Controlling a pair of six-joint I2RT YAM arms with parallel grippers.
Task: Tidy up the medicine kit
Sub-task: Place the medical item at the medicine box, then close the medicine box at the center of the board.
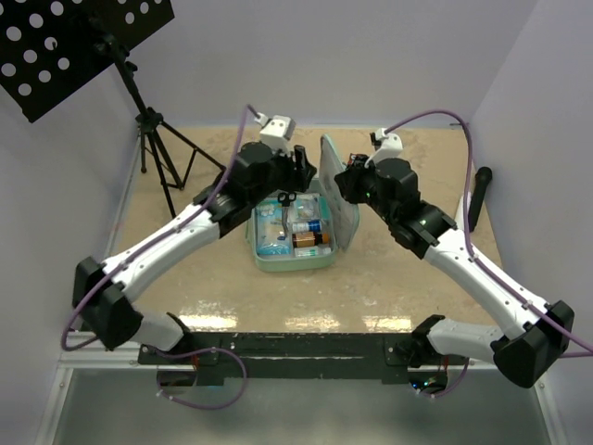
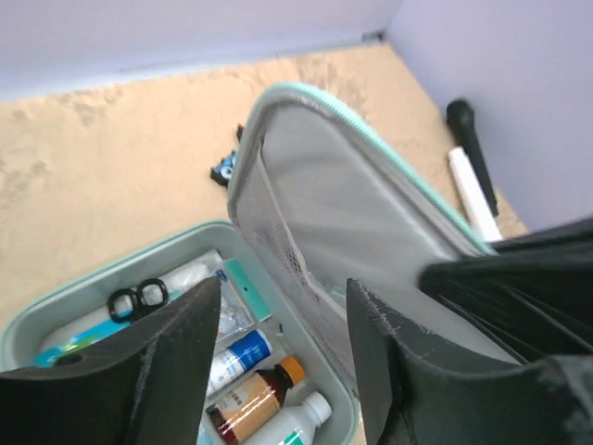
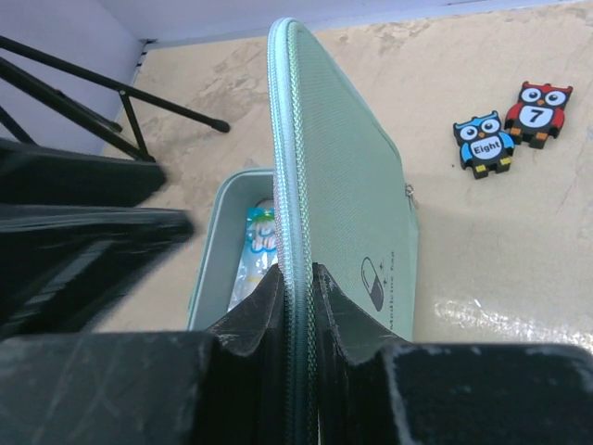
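Note:
The mint-green medicine kit (image 1: 295, 262) lies open at the table's middle. Its lid (image 1: 338, 190) stands nearly upright on the right side. My right gripper (image 3: 296, 297) is shut on the lid's zip edge (image 3: 289, 167); a pill mark shows on the lid's outside (image 3: 372, 283). My left gripper (image 2: 283, 362) is open and empty, hovering over the tray beside the lid's grey mesh lining (image 2: 371, 213). In the tray lie black scissors (image 2: 137, 299), a blue-capped tube (image 2: 236, 357), a brown bottle (image 2: 250, 399), a white bottle (image 2: 296, 422) and packets (image 3: 255, 246).
Two owl number tiles (image 3: 485, 145) (image 3: 539, 111) lie on the table behind the lid. A music-stand tripod (image 1: 153, 139) stands at the back left. A black-handled tool (image 1: 477, 195) and a white stick (image 2: 471, 190) lie by the right wall.

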